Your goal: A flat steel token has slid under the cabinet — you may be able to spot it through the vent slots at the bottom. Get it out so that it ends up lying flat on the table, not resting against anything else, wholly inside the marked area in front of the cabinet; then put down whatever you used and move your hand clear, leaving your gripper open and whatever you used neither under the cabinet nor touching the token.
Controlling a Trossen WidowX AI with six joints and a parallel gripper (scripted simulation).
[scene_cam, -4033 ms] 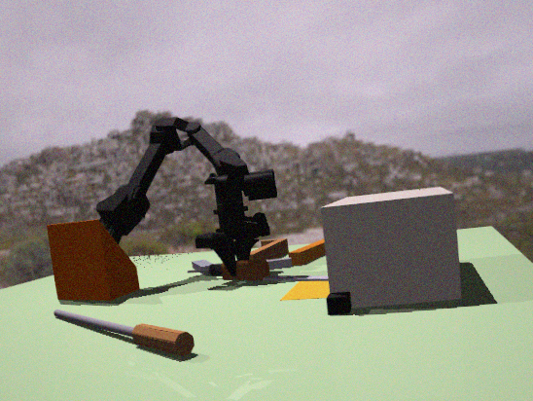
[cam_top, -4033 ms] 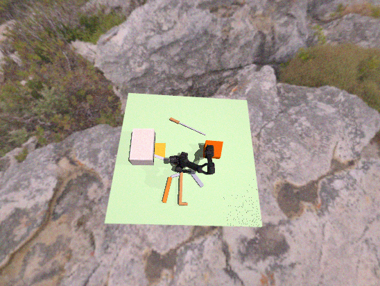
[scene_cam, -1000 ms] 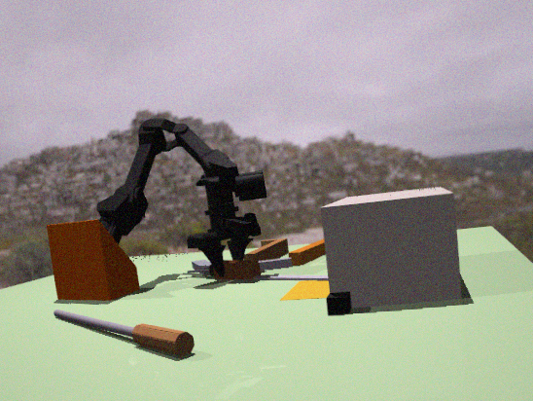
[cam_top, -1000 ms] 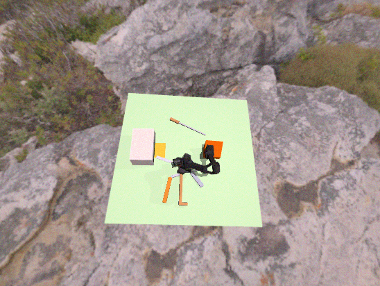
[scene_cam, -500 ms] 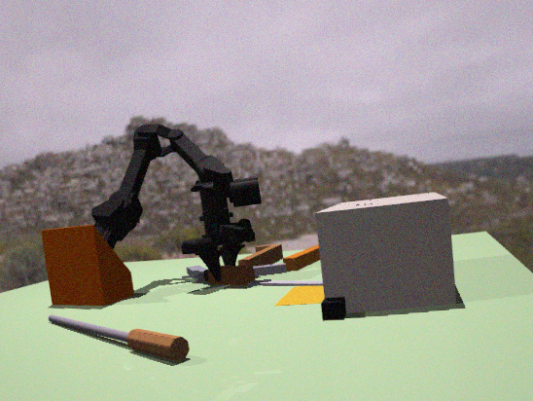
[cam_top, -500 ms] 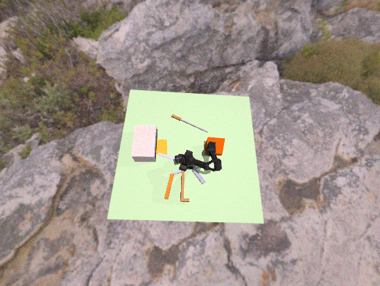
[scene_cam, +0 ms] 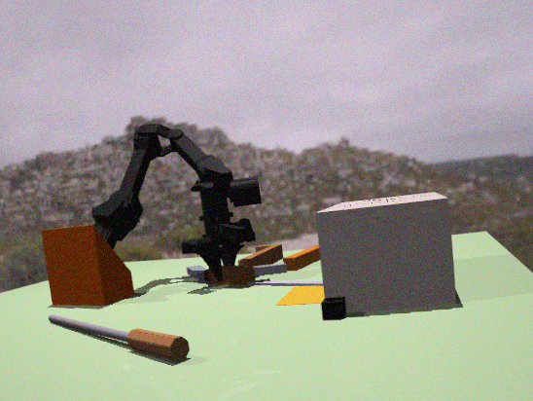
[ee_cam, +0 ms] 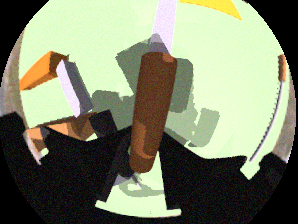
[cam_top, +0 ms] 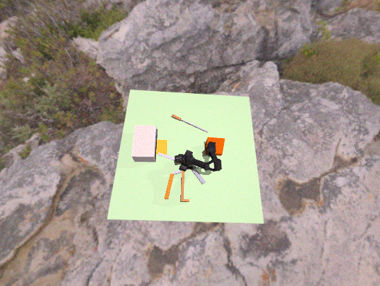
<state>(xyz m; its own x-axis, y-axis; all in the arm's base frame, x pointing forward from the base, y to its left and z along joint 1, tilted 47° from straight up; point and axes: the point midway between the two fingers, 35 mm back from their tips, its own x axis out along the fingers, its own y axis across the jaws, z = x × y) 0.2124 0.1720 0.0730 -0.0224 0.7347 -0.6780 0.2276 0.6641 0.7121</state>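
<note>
My gripper is shut on the brown handle of a tool, low over the table. The tool's thin pale blade points toward the cabinet, its tip by a corner of the yellow marked area. The pale box-shaped cabinet stands just behind that area. The steel token is not visible in any view, and the vent slots cannot be made out.
A rod with an orange handle lies apart from the arm. Orange bars and a grey flat piece lie beside the gripper. An orange block stands by the arm's base. A small black block sits at the cabinet's corner.
</note>
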